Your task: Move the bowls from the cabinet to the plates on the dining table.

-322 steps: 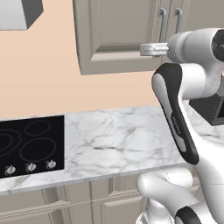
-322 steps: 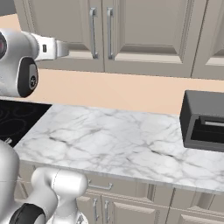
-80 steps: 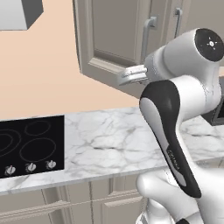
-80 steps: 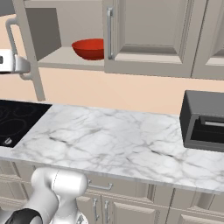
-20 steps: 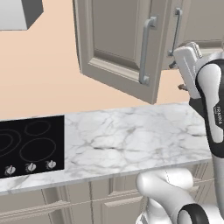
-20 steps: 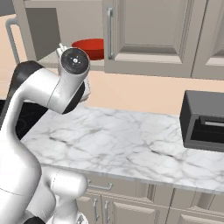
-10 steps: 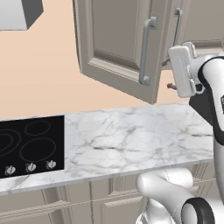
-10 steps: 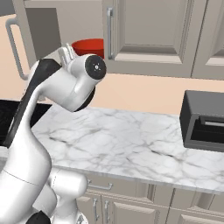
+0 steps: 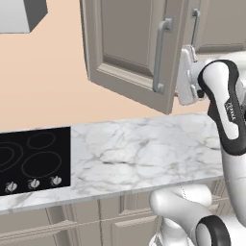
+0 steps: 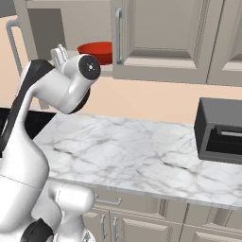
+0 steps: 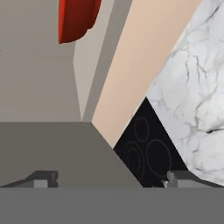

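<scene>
a: location of the red bowl (image 10: 96,51)?
b: inside the cabinet (image 10: 156,28), on its lower shelf, just behind the edge of the shut middle door. untouched.
a: and the left door (image 9: 129,43) of the cabinet?
b: swung wide out from the cabinet, handle facing the room. probably set that way to clear a path to the shelf.
a: state of the gripper (image 11: 111,179)?
b: spread wide, nothing between the fingers. raised to shelf height, just in front of the cabinet's open bay, beside the open door's free edge.
a: reason for the wide spread?
b: likely readiness for a big rim; no use pinching before reaching the bowl.
a: reason for the odd roll of the hand?
b: seemingly angled toward the cabinet interior, looking past the shelf edge, with the cooktop (image 9: 29,158) and marble counter (image 10: 142,146) below the cabinet.
a: stage of the task?
b: early, by the look of it: 1 bowl visible, 0 carried. next, probably a reach deeper into the cabinet, minding the door edge and shelf lip.
</scene>
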You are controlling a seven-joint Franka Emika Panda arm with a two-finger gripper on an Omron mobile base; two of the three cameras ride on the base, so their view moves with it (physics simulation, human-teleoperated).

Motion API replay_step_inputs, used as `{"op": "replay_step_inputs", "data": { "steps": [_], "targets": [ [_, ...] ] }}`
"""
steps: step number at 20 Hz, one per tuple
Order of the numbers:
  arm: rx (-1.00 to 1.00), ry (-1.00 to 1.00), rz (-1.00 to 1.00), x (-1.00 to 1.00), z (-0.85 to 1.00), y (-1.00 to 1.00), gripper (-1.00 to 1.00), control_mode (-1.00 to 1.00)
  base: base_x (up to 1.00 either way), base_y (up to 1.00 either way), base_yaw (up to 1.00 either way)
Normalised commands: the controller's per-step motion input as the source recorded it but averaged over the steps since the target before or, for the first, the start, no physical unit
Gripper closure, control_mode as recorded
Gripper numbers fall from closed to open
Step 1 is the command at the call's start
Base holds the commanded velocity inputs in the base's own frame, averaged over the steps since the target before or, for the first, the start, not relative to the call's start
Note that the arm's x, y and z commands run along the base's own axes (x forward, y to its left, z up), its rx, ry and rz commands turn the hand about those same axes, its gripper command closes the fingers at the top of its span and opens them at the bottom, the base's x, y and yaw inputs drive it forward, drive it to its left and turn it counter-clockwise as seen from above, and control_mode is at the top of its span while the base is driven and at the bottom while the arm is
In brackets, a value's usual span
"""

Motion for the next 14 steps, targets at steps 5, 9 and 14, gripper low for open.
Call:
{"op": "replay_step_inputs", "data": {
  "steps": [5,9,14],
  "targets": [
    [0.01,0.00,0.08,0.04,0.00,0.16,-1.00,-1.00,0.00,0.00,0.00],
    [0.04,0.00,0.15,0.01,0.00,0.29,-1.00,-1.00,0.00,0.00,0.00],
    [0.07,0.01,0.20,0.00,0.07,0.53,-1.00,-1.00,0.00,0.00,0.00]
  ]
}}
